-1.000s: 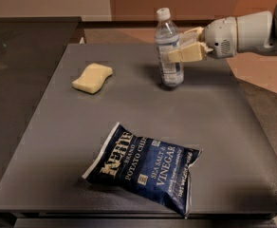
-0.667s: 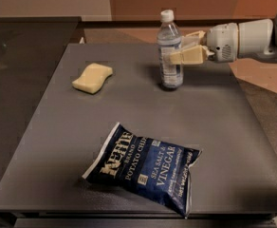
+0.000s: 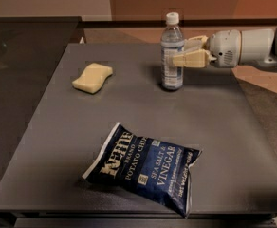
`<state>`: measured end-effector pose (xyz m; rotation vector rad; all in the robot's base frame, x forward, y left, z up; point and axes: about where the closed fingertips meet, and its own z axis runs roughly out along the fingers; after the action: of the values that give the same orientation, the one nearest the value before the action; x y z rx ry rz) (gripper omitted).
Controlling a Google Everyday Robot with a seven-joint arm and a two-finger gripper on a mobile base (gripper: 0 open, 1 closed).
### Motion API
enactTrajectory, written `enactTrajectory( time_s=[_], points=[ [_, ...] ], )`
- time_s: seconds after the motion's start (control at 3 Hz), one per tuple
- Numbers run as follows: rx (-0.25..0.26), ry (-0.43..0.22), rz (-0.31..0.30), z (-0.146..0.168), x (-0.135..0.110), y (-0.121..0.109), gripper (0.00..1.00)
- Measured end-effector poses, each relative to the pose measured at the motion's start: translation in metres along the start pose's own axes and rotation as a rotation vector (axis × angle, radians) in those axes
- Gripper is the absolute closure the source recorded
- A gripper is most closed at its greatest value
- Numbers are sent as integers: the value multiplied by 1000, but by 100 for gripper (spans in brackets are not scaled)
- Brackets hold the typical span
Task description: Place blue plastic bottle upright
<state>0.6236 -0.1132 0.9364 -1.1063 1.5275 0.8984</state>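
The blue plastic bottle (image 3: pixel 171 56) is clear with a white cap and a pale label. It stands upright on the far middle of the dark table (image 3: pixel 58 141). My gripper (image 3: pixel 182 52) reaches in from the right at label height. Its tan fingers (image 3: pixel 191 59) straddle the bottle: the near finger lies across the bottle's front and the far finger sits behind it. The fingers are opening to release the bottle. The bottle's base rests on the table.
A yellow sponge (image 3: pixel 93 77) lies at the far left of the table. A dark blue chip bag (image 3: pixel 143 167) lies flat near the front edge. My white arm (image 3: pixel 245 46) stretches over the table's right edge. A dark counter (image 3: pixel 24 37) adjoins on the left.
The bottle has gone from a slight tilt to upright and has shifted a little right and down onto the table. My gripper moved with it.
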Motion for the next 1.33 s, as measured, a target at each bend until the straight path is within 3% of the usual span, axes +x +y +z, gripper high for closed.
enactTrajectory(
  time_s=[1.0,1.33],
  points=[
    [-6,-42,-20,-7,8,3,12],
    [-6,-32,-21,-10,12,5,0]
  ],
)
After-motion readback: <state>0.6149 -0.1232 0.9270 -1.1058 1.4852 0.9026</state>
